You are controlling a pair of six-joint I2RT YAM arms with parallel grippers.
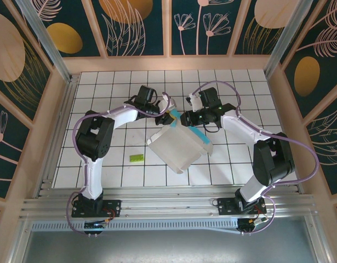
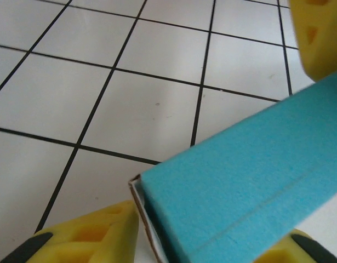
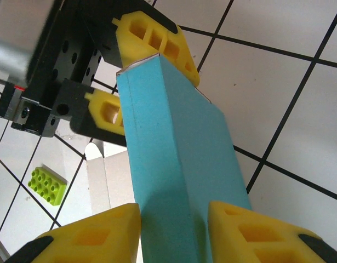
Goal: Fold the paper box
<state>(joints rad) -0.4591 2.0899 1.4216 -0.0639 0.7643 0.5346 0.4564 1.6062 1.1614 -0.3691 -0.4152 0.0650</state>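
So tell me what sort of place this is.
Probably a purpose-built robot test cell: a white tiled table boxed in by leaf-patterned wall panels, with an aluminium rail at the near edge carrying two arms working on a paper box.

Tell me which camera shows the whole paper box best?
The top external camera: the whitish-and-blue thin card paper box shows whole, white inside and blue edges. The left wrist camera shows a blue corner close up; the right wrist camera, a blue folded wall.

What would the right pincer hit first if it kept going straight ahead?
Past the paper box flap that the right pincer grips, probably the left pincer at the flap's far end; depth unclear.
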